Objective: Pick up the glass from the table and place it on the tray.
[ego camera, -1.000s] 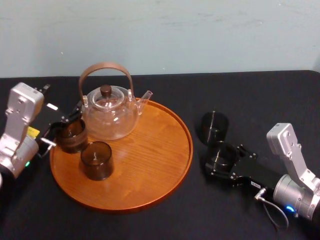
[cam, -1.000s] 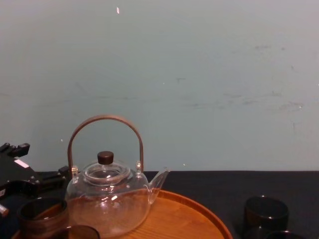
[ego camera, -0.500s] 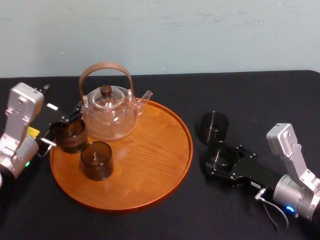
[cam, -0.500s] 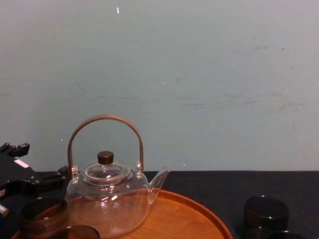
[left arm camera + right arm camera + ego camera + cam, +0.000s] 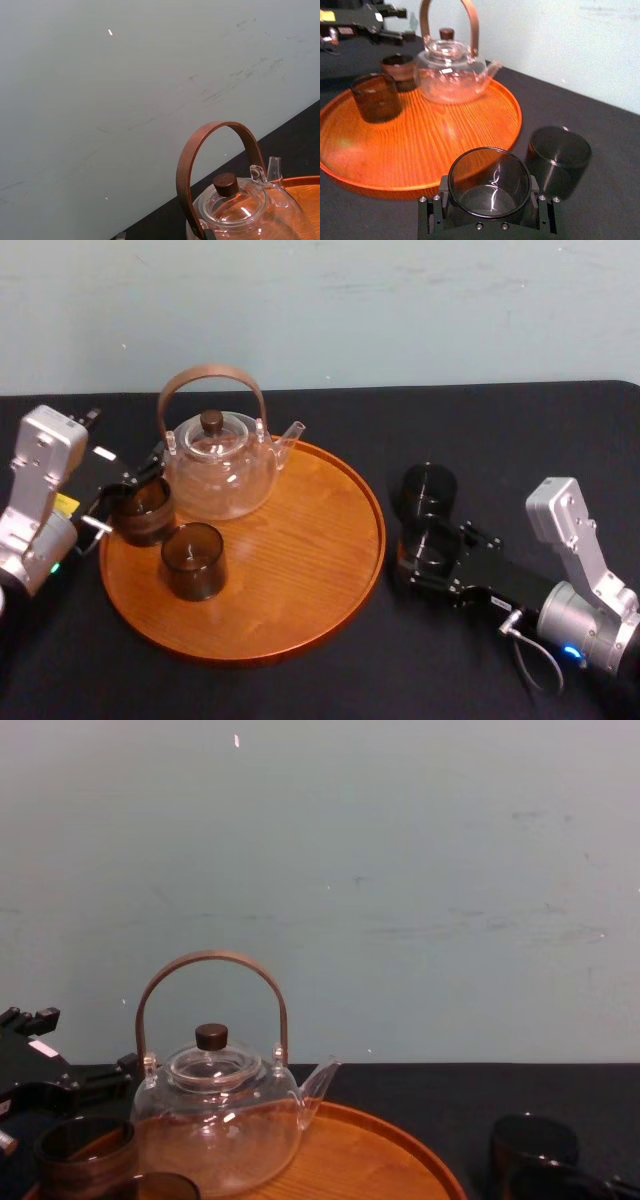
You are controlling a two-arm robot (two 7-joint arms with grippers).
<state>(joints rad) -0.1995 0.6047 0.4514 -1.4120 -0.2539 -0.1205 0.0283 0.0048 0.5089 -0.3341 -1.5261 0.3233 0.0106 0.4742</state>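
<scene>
Right gripper (image 5: pixel 489 202) is clenched on a smoked glass (image 5: pixel 489 181), just off the right rim of the tray (image 5: pixel 300 560). A second smoked glass (image 5: pixel 429 490) stands on the black table (image 5: pixel 500 440) beside the same rim, farther back. On the tray: a glass teapot (image 5: pixel 220 468), a front glass (image 5: pixel 193 560) and a left-rim glass (image 5: pixel 145 512), with the left gripper (image 5: pixel 122 495) at the latter. Grasp judged complete; carry and set-down on the tray remain.

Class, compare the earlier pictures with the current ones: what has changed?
The right gripper, holding the glass, moved a little toward the tray. The left gripper at the tray's left edge, the teapot and the other glass on the table stayed put.
</scene>
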